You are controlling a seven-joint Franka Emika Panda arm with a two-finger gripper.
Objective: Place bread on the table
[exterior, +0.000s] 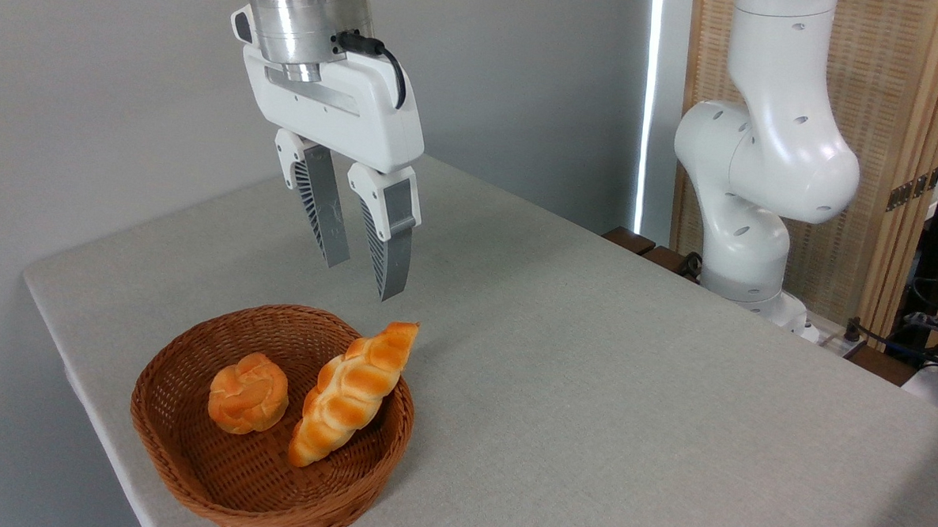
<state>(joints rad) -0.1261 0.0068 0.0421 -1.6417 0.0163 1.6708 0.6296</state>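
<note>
The bread (pixel 350 393), a long braided golden-orange loaf, lies slanted in the brown wicker basket (pixel 169 432), its upper tip resting over the basket's right rim. My gripper (pixel 364 279) hangs open in the air above the basket's far rim, fingers pointing down, nothing between them. Its fingertips sit a little above and to the left of the loaf's upper tip, not touching it. The table (pixel 606 396) with its light grey-beige cloth spreads out to the right of the basket.
A small round knotted bun (pixel 248 392) sits in the basket left of the loaf. The arm's white base (pixel 747 228) stands at the table's far right edge. A bamboo screen and cables are behind it. The table's left edge runs close to the basket.
</note>
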